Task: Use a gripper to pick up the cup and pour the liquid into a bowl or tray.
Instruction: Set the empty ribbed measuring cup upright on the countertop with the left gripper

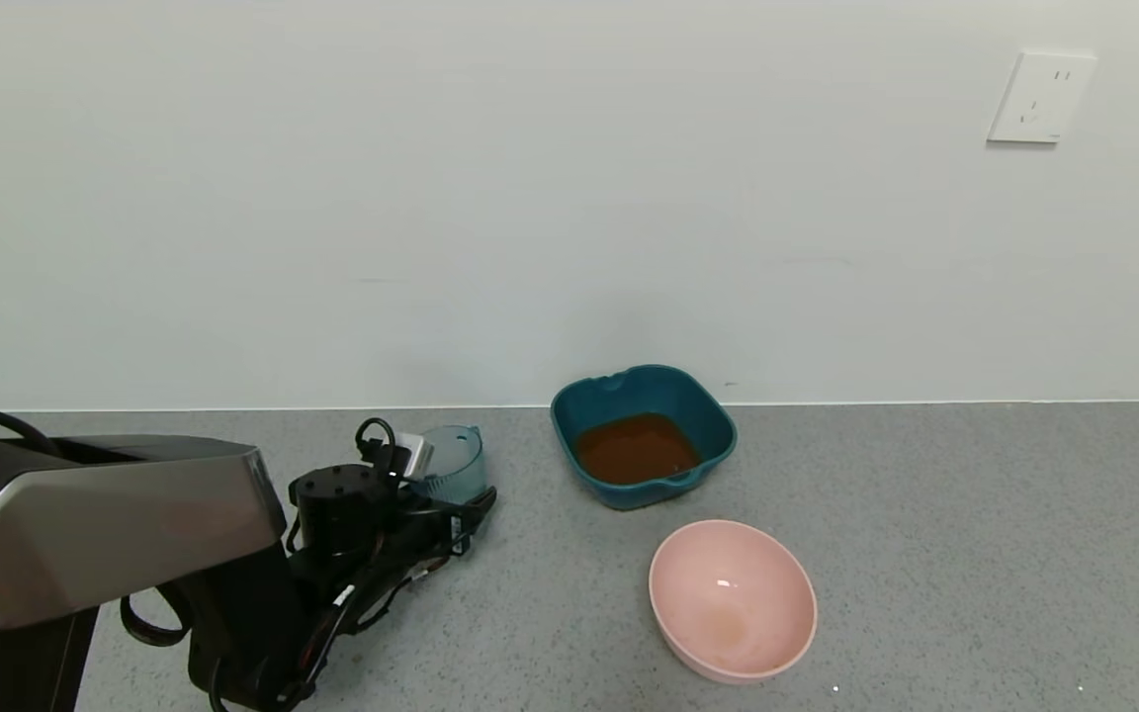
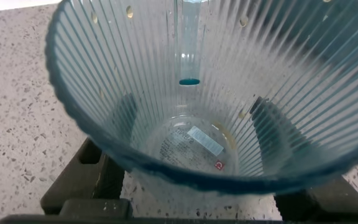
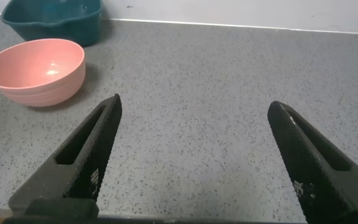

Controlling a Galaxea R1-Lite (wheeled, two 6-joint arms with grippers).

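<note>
The cup (image 1: 453, 461) is a ribbed, pale blue-green tumbler standing upright at the left of the grey counter. It is empty. In the left wrist view I look down into the cup (image 2: 191, 146), with a label on its clear bottom. My left gripper (image 1: 461, 487) is shut on the cup, one black finger (image 2: 124, 118) on each side of its lower wall. The reddish-brown liquid (image 1: 637, 447) lies in the dark teal dish (image 1: 718, 420) near the wall. My right gripper (image 3: 193, 106) is open and empty over bare counter, and it is out of the head view.
A round pink bowl (image 1: 733, 598) stands empty in front of the teal dish, and it also shows in the right wrist view (image 3: 35, 70). The white wall runs along the counter's back edge, with a socket (image 1: 1039, 97) at the upper right.
</note>
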